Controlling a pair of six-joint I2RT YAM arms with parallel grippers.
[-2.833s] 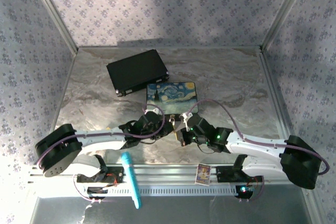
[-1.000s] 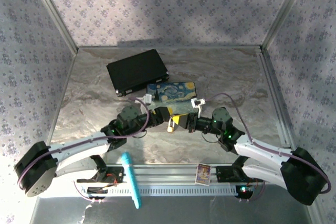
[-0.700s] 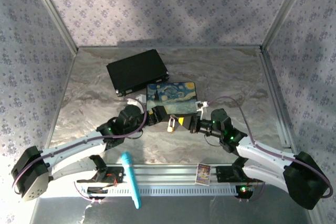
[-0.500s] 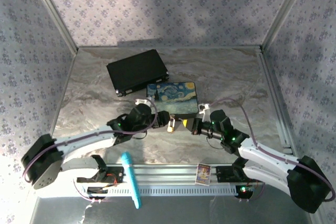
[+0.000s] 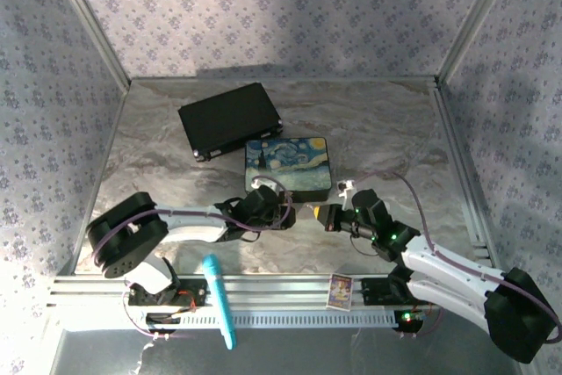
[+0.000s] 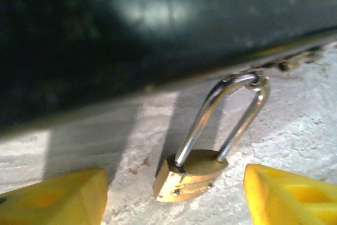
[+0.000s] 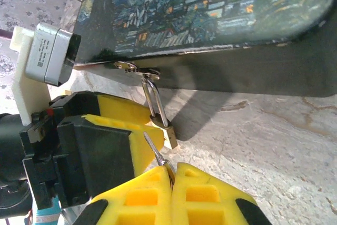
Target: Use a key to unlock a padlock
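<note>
- Two grippers meet low over the marbled table (image 7: 274,146), at the near face of the painted box (image 7: 221,9). That is where the padlock (image 6: 189,176) hangs.
- Its thin silver shackle (image 6: 210,106) is threaded through the hasp (image 7: 131,67) at the box's lower edge. The brass body rests tilted on the table just below, and both shackle legs look seated in it, so I judge it locked.
- The left gripper (image 6: 174,196) has its yellow fingers (image 6: 58,196) spread apart, one on each side of the brass body and neither touching it. This stance looks meant to bracket the lock, so a squeeze can pin the body before anything pushes on it.
- The right gripper (image 7: 171,180) has its fingers pressed together, clamped on the key (image 7: 154,150). Only the narrow metal blade sticks out past the pads, aimed toward the lock.
- The blade tip is near the brass body but apart from it. I cannot make out the keyhole in either wrist view.
- By my reading, the step in hand is lining up the blade, and insertion has not begun.
- The padlock sits loosely in the hasp and would likely skid under a push. The left fingers should probably close on it first.
- A slim blade held only at its head could twist in the grip if it meets the brass off-centre.
</note>
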